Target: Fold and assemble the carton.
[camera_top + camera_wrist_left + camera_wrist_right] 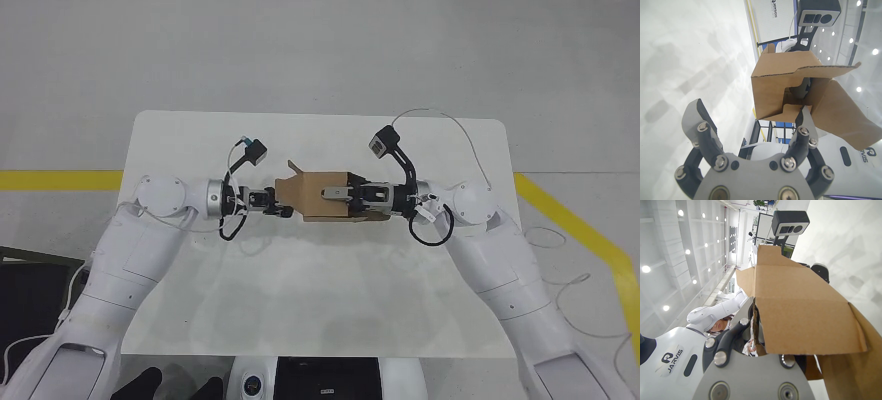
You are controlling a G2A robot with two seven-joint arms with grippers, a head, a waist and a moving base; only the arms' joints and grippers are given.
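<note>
While both arms meet over the middle of the white table [300, 290], the carton [315, 195] sits between them, and it is held up clear of the surface. It is plain brown corrugated cardboard, already opened into a box-shaped tube, with its ends not closed.

Over to the right gripper [345, 194]: it comes in from the carton's right end and is clamped on the top wall, 1 finger lying across the outside of the panel. Through the open end in the left wrist view, a dark part of that gripper shows inside the box.

Now the left gripper [751, 106]: its 2 fingers are spread wide apart and hold nothing. It faces the carton's open left end, and 1 fingertip [801, 115] is right against the edge of a notched flap.

That near end is a tangle of flaps: 1 long flap [829, 66] juts straight out from the far side wall, a big one [840, 117] splays outward at an angle, and 2 stepped flaps leave a gap into the hollow inside. From the top view, a small flap [293, 167] sticks out at the far left corner.
</note>
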